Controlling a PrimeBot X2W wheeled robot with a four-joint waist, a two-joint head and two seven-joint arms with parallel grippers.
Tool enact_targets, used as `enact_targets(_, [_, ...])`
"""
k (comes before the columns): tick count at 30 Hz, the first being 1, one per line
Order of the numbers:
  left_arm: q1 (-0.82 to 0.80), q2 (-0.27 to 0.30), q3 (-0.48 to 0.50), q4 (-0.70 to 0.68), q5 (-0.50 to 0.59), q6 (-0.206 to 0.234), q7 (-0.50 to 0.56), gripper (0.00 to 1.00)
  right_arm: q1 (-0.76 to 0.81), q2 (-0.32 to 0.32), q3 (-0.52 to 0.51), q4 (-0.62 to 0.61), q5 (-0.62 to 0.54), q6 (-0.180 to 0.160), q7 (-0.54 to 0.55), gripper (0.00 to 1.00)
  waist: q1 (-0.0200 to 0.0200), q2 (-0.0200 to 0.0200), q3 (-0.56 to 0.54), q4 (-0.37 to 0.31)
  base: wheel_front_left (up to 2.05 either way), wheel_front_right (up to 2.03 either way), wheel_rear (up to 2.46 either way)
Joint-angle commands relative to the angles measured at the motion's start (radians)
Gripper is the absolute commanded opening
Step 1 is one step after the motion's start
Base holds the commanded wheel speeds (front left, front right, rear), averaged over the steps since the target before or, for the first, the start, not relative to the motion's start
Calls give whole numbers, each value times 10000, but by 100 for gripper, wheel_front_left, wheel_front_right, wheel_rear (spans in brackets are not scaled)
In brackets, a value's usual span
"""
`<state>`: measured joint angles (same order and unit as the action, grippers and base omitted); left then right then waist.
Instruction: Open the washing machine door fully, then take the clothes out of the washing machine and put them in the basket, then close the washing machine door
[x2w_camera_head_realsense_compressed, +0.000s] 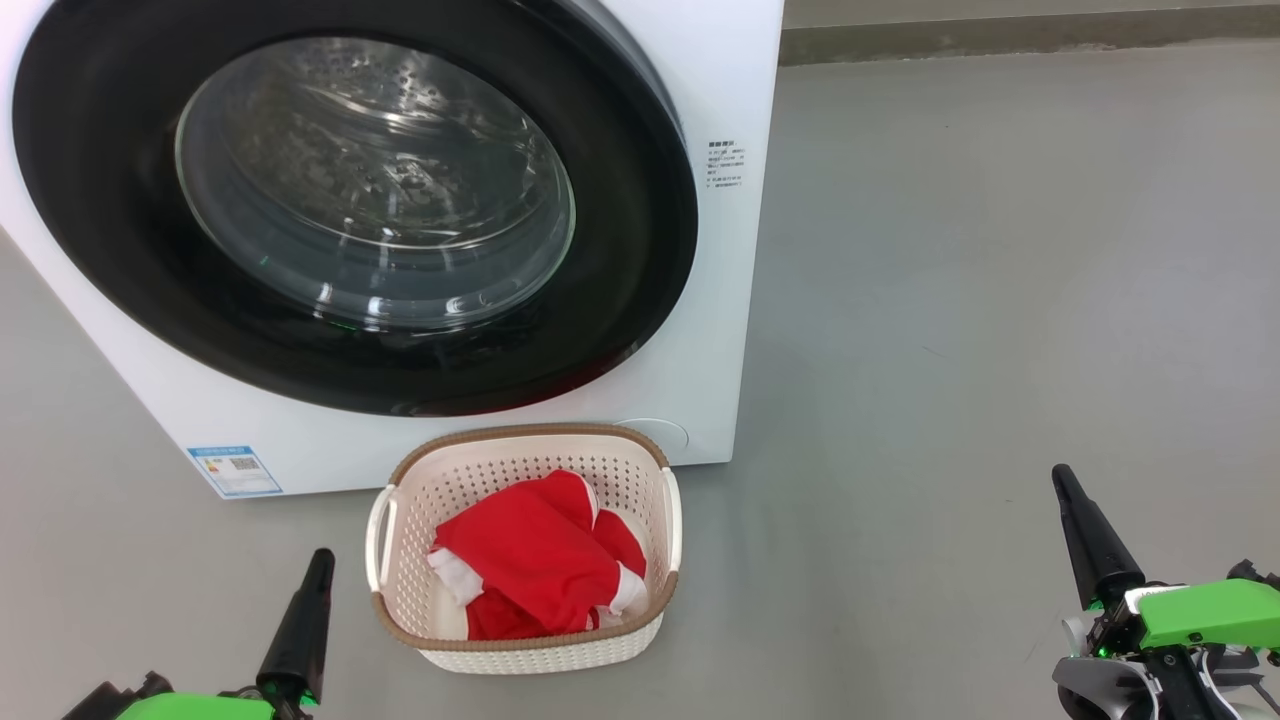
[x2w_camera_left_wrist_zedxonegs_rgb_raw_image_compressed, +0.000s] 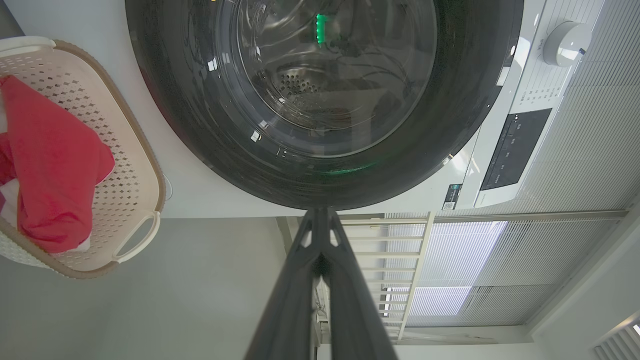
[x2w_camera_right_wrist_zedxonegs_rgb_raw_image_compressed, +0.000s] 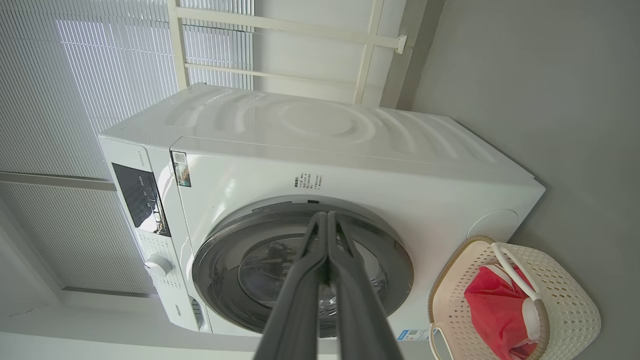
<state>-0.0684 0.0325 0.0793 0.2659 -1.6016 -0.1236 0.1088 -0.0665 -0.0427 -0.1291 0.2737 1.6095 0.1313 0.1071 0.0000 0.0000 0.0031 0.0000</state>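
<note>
The white washing machine (x2w_camera_head_realsense_compressed: 735, 250) stands ahead with its black-rimmed glass door (x2w_camera_head_realsense_compressed: 370, 190) closed flat against the front; through the glass I see bare steel drum. The cream basket (x2w_camera_head_realsense_compressed: 525, 645) sits on the floor just in front of the machine, holding the red clothes (x2w_camera_head_realsense_compressed: 535, 560) with white cuffs. My left gripper (x2w_camera_head_realsense_compressed: 322, 555) is shut, low at the left of the basket, holding nothing. My right gripper (x2w_camera_head_realsense_compressed: 1060, 475) is shut and empty, well off to the right. The wrist views show the door (x2w_camera_left_wrist_zedxonegs_rgb_raw_image_compressed: 320, 165) (x2w_camera_right_wrist_zedxonegs_rgb_raw_image_compressed: 380, 235), the basket (x2w_camera_left_wrist_zedxonegs_rgb_raw_image_compressed: 150, 165) (x2w_camera_right_wrist_zedxonegs_rgb_raw_image_compressed: 575, 300) and the clothes (x2w_camera_left_wrist_zedxonegs_rgb_raw_image_compressed: 55, 165) (x2w_camera_right_wrist_zedxonegs_rgb_raw_image_compressed: 495, 305).
Grey floor (x2w_camera_head_realsense_compressed: 1000, 300) spreads to the right of the machine, with a wall skirting (x2w_camera_head_realsense_compressed: 1000, 35) at the back. The control panel (x2w_camera_left_wrist_zedxonegs_rgb_raw_image_compressed: 515, 150) and dial (x2w_camera_left_wrist_zedxonegs_rgb_raw_image_compressed: 567, 42) sit at the machine's top. A white rail frame (x2w_camera_right_wrist_zedxonegs_rgb_raw_image_compressed: 280, 25) and blinds stand behind it.
</note>
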Motion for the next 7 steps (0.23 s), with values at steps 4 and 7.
enact_targets(4, [-396, 177, 344, -207, -71, -71, 44, 0, -415, -80, 149, -290, -13, -6, 65, 0, 0, 0, 0, 0, 0, 0, 0])
enact_targets(7, [-396, 177, 344, -207, -71, -71, 44, 0, -415, -80, 149, -290, -13, -6, 65, 0, 0, 0, 0, 0, 0, 0, 0])
